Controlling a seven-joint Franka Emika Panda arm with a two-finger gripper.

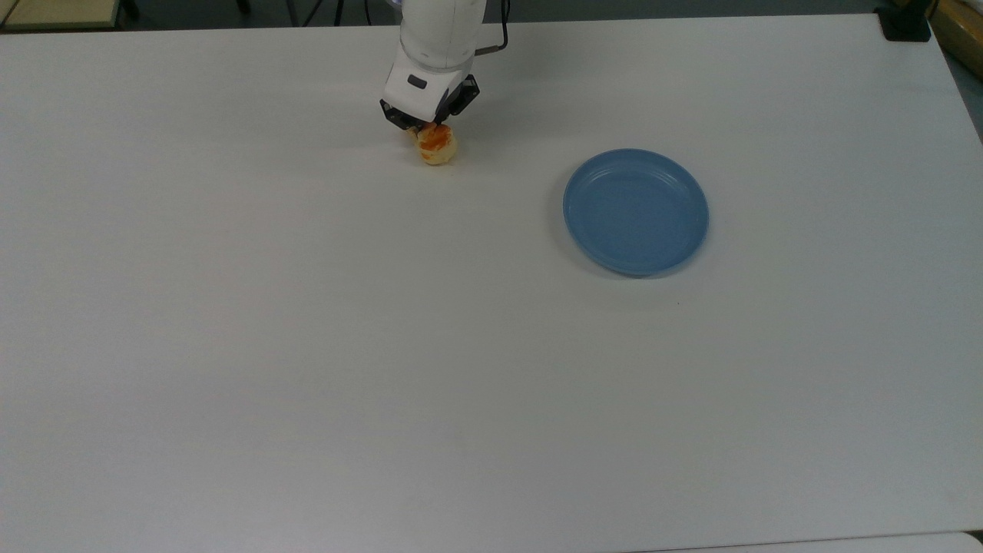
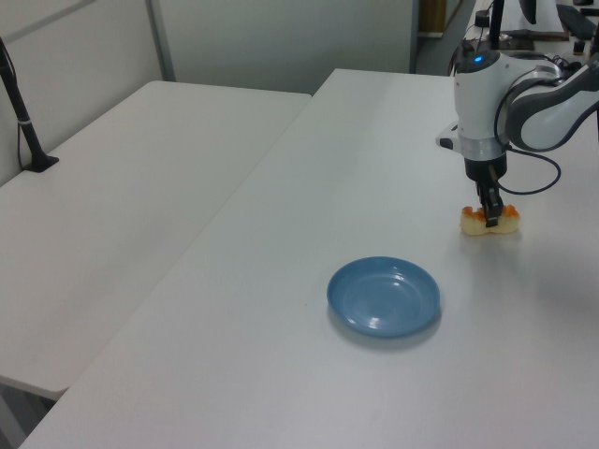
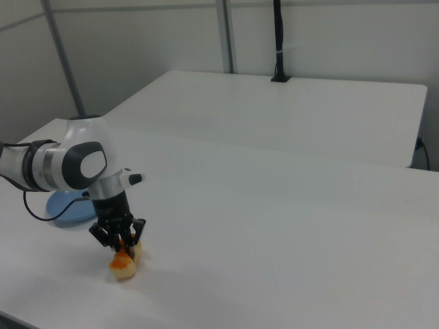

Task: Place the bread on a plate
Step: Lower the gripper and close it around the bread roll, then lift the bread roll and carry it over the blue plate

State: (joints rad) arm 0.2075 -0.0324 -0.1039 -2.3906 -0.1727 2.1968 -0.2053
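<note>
The white table runs bare across its whole near half in the top view, from the near edge up past the middle, with open room on every side there. Further in, toward the top view's right, the plate lies flat on the table, blue and round with a raised rim, nothing on it, and well in from the right edge. Beyond it, near the far edge and left of the plate in the top view, the bread sits on the table, pale yellow with orange-brown lumps on top, well apart from the plate with bare table between them. The pincer stands straight down over the bread's middle, its dark fingers closed in narrow on the bun; in the left view the fingers grip the bun across its middle, both ends sticking out either side. The white arm rises from there toward the far edge. In the left view a second white table lies alongside, carrying a black post partway along its outer edge, with grey partition walls behind.
</note>
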